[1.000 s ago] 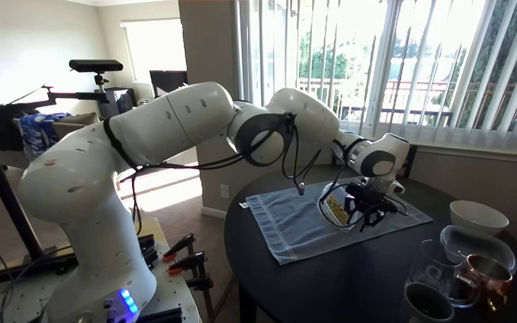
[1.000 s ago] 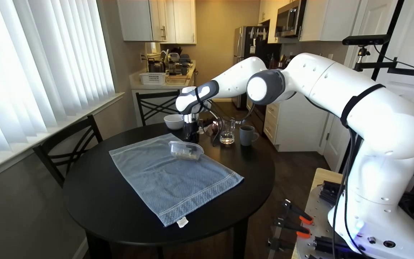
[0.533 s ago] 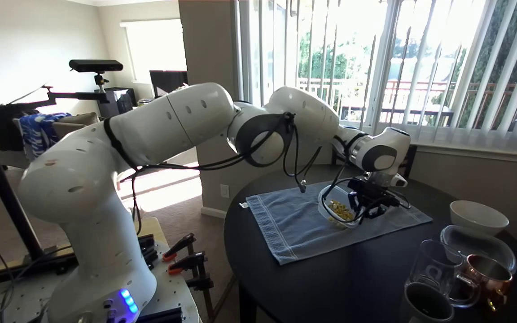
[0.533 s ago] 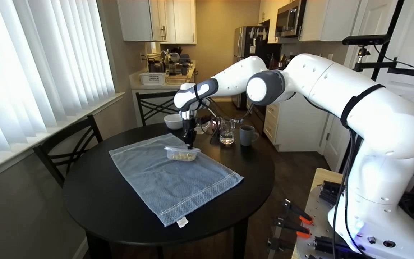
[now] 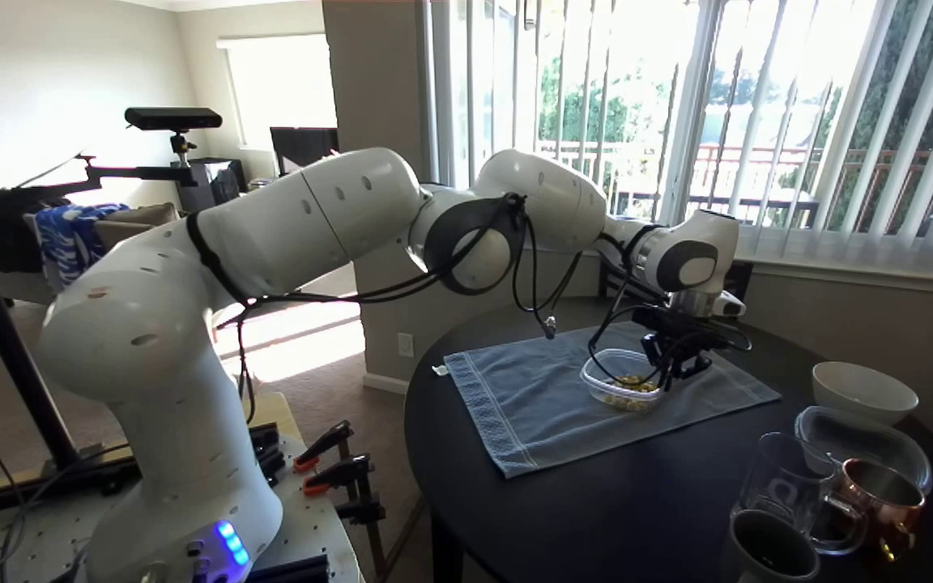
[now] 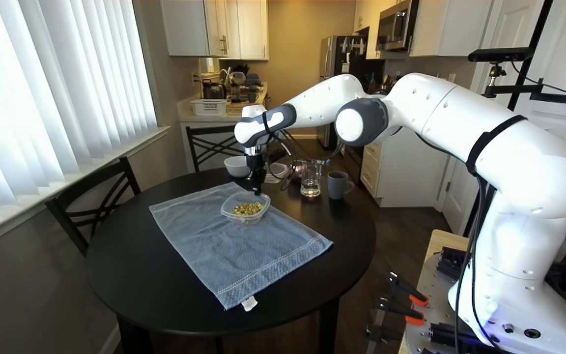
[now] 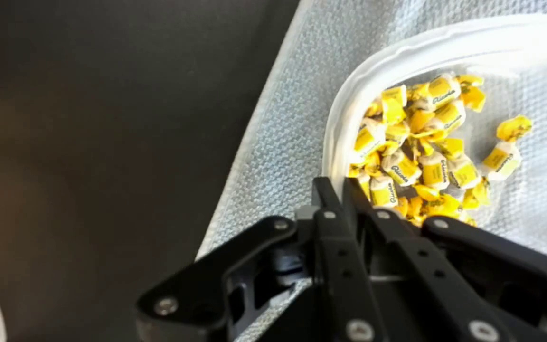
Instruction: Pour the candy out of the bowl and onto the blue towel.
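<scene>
Black two-finger hand is pinched on the rim of the small clear plastic squarish bowl, one finger inside the wall, one outside. Yellow-and-white wrapped candy is in the bowl, heaped toward the gripped side. Current step, by my read: bowl held, pour not yet done. Bowl is about upright, mouth up, over the grey-blue rectangular cloth towel, near one long edge; can't tell from these angles if its base touches the cloth or hangs just above. Next move calls for a small lift, a shift in toward the towel's middle, then a steady wrist roll till the mouth points down and the pieces drop. One-sided rim grip could let the bowl swivel, so pinch firm, tip slowly and low; wrapped pieces may bounce or roll off the edge. Towel lies spread out on the round black worktop. Farther off in an exterior view, same worktop: round white bowl, clear glass mug, grey mug with a handle, all off the cloth, none needed for the pour.
</scene>
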### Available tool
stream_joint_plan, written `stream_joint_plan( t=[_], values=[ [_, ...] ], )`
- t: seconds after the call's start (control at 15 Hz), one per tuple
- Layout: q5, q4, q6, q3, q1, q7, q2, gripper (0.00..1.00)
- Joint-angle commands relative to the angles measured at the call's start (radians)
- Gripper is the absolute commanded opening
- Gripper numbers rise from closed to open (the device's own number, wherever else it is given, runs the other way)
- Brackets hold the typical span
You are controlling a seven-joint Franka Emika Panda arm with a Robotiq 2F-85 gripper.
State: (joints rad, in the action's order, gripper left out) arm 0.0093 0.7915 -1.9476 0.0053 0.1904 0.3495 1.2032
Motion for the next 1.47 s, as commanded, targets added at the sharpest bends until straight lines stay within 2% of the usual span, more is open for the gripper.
stream_joint_plan(
  t=[0.0, 0.87, 1.13, 1.4],
  values=[
    [-0.088, -0.005, -0.007, -0.099, -0.061, -0.128, -0.037, 0.05],
    [-0.42, -0.04, 0.159, -0.464, -0.281, -0.479, -0.044, 0.05],
    [-0.508, -0.053, 0.248, -0.54, -0.341, -0.507, -0.026, 0.05],
    [-0.562, -0.069, 0.297, -0.573, -0.373, -0.473, -0.004, 0.05]
  ],
)
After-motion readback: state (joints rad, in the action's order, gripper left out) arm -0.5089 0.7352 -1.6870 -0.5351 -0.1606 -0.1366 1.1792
